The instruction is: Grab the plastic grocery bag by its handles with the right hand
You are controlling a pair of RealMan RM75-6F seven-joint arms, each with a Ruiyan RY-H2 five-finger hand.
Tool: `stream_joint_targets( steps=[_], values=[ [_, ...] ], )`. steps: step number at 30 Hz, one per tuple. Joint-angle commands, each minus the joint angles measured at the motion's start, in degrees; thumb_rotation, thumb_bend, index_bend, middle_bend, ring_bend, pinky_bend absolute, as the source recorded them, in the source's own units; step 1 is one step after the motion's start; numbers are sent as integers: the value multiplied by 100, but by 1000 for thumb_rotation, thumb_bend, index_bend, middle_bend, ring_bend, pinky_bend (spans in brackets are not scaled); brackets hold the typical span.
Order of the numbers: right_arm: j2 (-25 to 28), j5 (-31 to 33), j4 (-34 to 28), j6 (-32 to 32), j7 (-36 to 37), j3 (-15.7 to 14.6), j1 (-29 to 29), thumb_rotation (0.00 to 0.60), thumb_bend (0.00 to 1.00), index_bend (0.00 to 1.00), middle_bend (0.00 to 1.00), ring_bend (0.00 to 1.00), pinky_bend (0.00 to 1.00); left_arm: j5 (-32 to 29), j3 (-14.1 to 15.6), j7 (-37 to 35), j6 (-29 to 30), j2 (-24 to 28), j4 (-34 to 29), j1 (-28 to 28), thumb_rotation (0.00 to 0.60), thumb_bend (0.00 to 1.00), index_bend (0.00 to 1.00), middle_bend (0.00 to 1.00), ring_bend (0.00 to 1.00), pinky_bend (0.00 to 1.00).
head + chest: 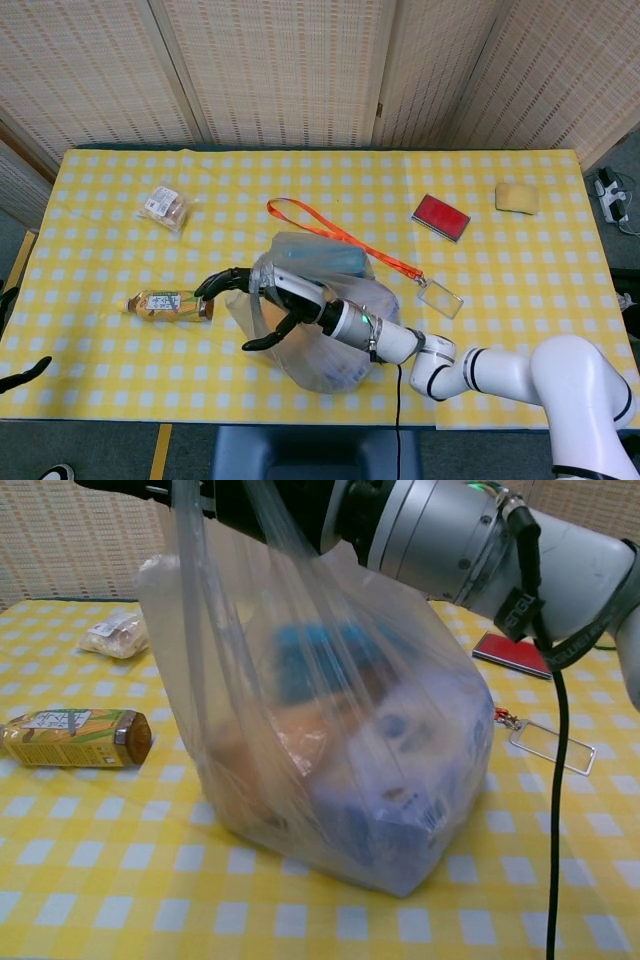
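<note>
The clear plastic grocery bag (318, 330) stands full near the table's front middle, holding a blue box, something orange and a white-blue pack. In the chest view the bag (340, 740) fills the frame, its handles (205, 550) pulled taut up and to the left. My right hand (250, 300) reaches leftward over the bag's top, with the handles (264, 287) looped around its palm and its dark fingers (215, 283) curling past them. The chest view shows the right hand (250, 500) only at the top edge. My left hand (20, 378) lies apart at the lower left edge, holding nothing.
A tea bottle (170, 303) lies just left of the right hand's fingers. A snack packet (165, 205) sits at the back left. An orange lanyard (340, 235) runs behind the bag to a clear badge holder (440, 297). A red case (440, 217) and yellow sponge (517, 197) lie at the back right.
</note>
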Motion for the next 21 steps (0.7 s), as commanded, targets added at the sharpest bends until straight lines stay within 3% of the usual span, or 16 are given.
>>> stream_joint_targets(
  steps=[1, 6, 8, 10, 12, 14, 17, 21],
  values=[
    [-7, 249, -146, 45, 543, 81, -1, 600, 207, 486, 446, 394, 316, 2, 2, -5, -2, 5, -6, 3, 600, 135, 0, 0, 0, 0],
    [18, 722, -452, 11, 787, 263, -172, 600, 255, 583, 568, 579, 541, 11, 13, -26, -23, 21, -17, 2, 600, 135, 0, 0, 0, 0],
    [89, 965, -678, -95, 845, 335, -252, 600, 402, 612, 602, 632, 606, 20, 16, -29, -22, 22, -20, 2, 600, 136, 0, 0, 0, 0],
    [198, 1363, -1021, -269, 727, 449, -372, 600, 646, 656, 651, 708, 690, 34, 19, -27, -12, 23, -25, 4, 600, 135, 0, 0, 0, 0],
    [322, 1957, -1412, -512, 298, 580, -500, 600, 827, 695, 701, 790, 773, 49, 24, -19, 0, 21, -26, 9, 600, 135, 0, 0, 0, 0],
    [462, 2657, -1948, -662, -314, 759, -660, 600, 938, 712, 750, 875, 855, 57, 26, -19, -6, 17, -26, 4, 600, 136, 0, 0, 0, 0],
    [590, 3254, -2443, -681, -900, 979, -860, 600, 981, 713, 788, 918, 892, 70, 37, -7, -32, 17, -34, -7, 600, 136, 0, 0, 0, 0],
    [745, 3576, -2764, -822, -1165, 1286, -1062, 600, 981, 713, 796, 926, 899, 112, 52, 37, -14, 12, -54, -6, 600, 135, 0, 0, 0, 0]
  ],
)
